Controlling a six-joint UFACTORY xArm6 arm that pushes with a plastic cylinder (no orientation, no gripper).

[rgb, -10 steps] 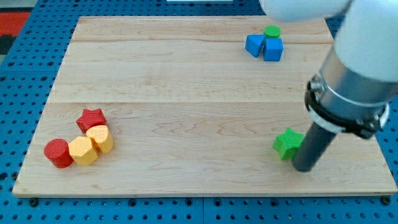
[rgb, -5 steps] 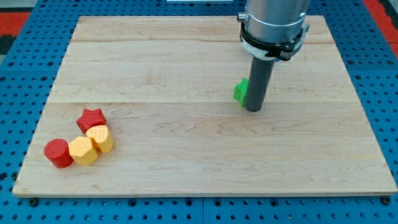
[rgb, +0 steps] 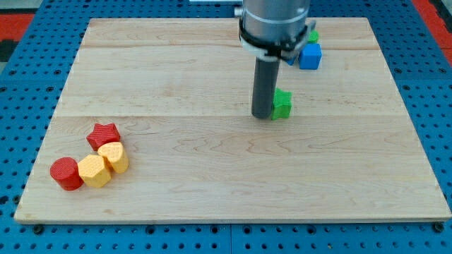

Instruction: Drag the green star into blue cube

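Observation:
The green star (rgb: pixel 282 104) lies a little right of the board's middle. My tip (rgb: pixel 262 115) rests on the board right against the star's left side. The blue cube (rgb: pixel 309 56) sits near the view's top, up and to the right of the star, with a gap between them. A second blue block (rgb: pixel 290 60) beside the cube's left is mostly hidden behind my arm. A green block (rgb: pixel 313 34) peeks out just above the cube.
A red star (rgb: pixel 103 133), two yellow blocks (rgb: pixel 114 156) (rgb: pixel 93 171) and a red cylinder (rgb: pixel 66 173) cluster at the board's lower left. The wooden board (rgb: pixel 176 85) lies on a blue perforated table.
The green star has travelled from the lower right up toward the board's middle. My tip has gone from the star's right side to its left side; the star shifted slightly right.

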